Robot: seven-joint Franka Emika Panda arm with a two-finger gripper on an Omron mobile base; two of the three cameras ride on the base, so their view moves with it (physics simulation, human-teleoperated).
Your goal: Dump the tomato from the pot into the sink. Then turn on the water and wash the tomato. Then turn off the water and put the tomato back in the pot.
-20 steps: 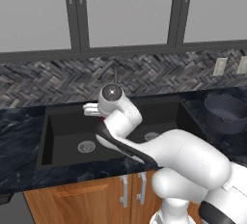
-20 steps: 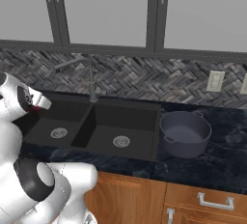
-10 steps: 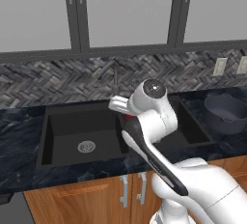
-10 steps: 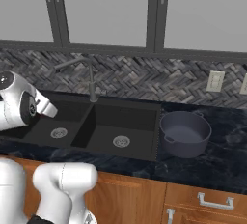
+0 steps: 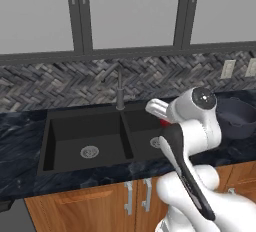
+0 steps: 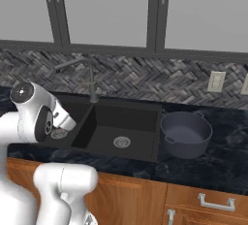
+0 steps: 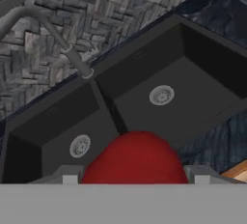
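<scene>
The tomato is a glossy red ball lodged between my gripper's two fingers, which are shut on it. In the left base view a red sliver of the tomato peeks from under the white hand, held above the right basin of the black double sink. Both basins and their silver drains lie below the hand in the hand view, where the sink looks bare. The dark pot stands on the counter right of the sink with nothing showing inside; it is also seen as the pot.
A grey faucet rises behind the sink's divider, its spout reaching over the left basin; no water runs from the faucet. Dark marble counter surrounds the sink. Wall outlets sit on the herringbone backsplash. Wooden cabinets are below.
The arm has swung to the right, from over the left basin to over the right basin, carrying the tomato toward the pot's side. The pot and faucet have stayed put.
</scene>
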